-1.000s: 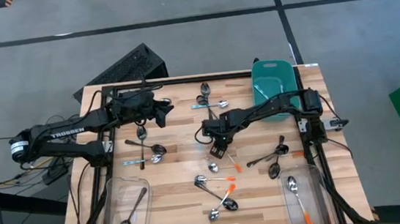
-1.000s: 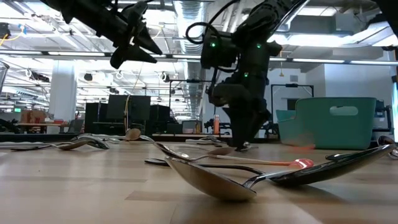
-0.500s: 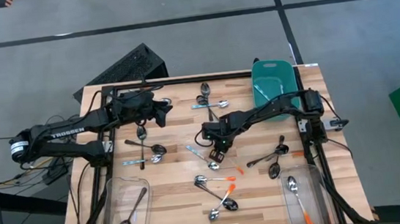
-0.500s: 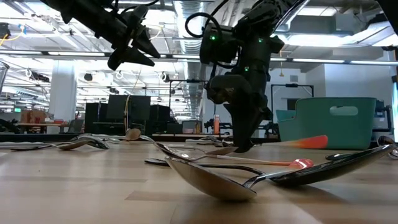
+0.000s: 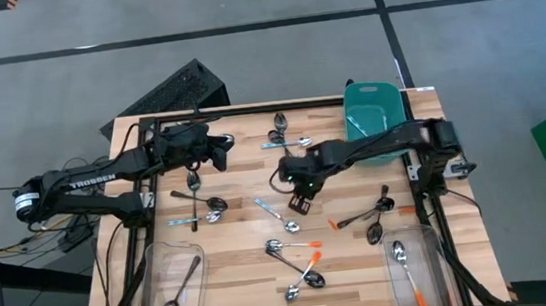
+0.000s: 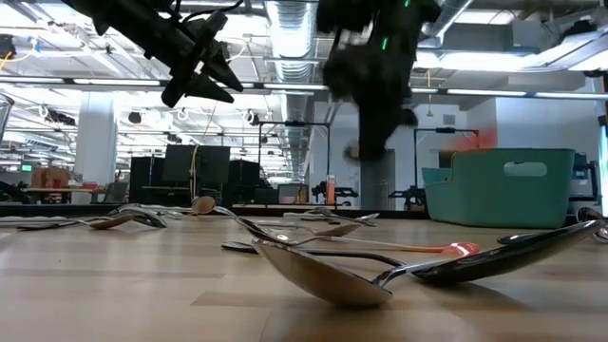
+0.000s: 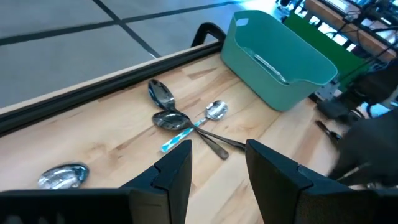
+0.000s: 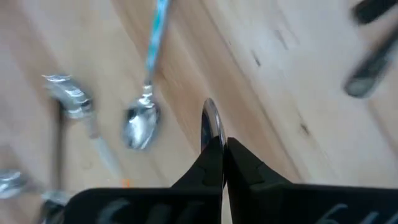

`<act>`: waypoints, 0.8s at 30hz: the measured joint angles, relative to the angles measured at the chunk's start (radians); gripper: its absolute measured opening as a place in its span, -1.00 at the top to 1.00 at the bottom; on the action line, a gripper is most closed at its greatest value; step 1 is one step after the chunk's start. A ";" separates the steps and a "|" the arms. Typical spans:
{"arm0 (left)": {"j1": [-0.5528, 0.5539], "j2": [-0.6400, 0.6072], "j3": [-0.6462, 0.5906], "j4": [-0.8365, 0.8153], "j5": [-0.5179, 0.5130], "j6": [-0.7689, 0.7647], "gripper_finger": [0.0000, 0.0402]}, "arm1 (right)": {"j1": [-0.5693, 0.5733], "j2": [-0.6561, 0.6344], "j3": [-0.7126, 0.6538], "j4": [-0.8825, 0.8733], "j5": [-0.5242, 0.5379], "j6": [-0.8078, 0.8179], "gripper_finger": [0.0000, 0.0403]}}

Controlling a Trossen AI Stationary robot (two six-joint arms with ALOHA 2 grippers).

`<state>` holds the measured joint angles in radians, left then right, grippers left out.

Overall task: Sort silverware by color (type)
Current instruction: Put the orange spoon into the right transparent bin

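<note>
high view: the right gripper (image 5: 300,207) hangs over the middle of the table (image 5: 246,238), fingers pinched tight on one spoon (image 8: 209,121). in the right wrist view its shiny bowl sticks out just past the closed tips; the handle is hidden there. in the low view this gripper is off the wood, and an orange blur shows beside it at 3 o'clock. whether that blur is the held handle cannot be told for sure.

the left gripper (image 5: 221,158) waits toward 11 o'clock of the table, above the boards. its fingers (image 7: 177,171) stand apart and hold nothing.

loose spoons lie in clusters:
- a blue-handled spoon (image 5: 274,213) sits just at 9 o'clock of the right gripper.
- several spoons (image 5: 284,132) sit at 12 o'clock of the table, beside the teal tub (image 5: 375,113) at 1 o'clock.
- a dark and blue group (image 5: 201,206) lies at 9 o'clock.
- orange-handled spoons (image 5: 302,261) lie at 6 o'clock.
- dark spoons (image 5: 375,216) lie at 4 o'clock.

a clear bin (image 5: 194,249) at 7 o'clock holds one dark spoon (image 5: 178,291). another bin (image 5: 432,258) at 5 o'clock holds an orange-handled spoon (image 5: 407,269).
</note>
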<state>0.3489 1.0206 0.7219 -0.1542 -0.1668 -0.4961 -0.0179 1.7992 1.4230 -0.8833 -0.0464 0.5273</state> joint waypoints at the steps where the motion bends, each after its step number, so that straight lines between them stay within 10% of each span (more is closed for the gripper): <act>1: 0.000 0.000 0.000 0.001 -0.002 0.005 0.31 | 0.002 -0.018 0.016 -0.012 0.000 0.005 0.93; 13: -0.001 0.000 0.000 -0.099 0.060 0.017 0.31 | 0.219 -0.320 0.021 -0.481 0.107 0.356 0.93; 24: -0.001 0.000 0.000 -0.093 0.040 0.054 0.31 | 0.696 -0.403 0.020 -0.687 0.152 1.020 0.93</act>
<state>0.3481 1.0206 0.7219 -0.2469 -0.1272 -0.4419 0.6781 1.3967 1.4430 -1.5700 0.1060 1.5477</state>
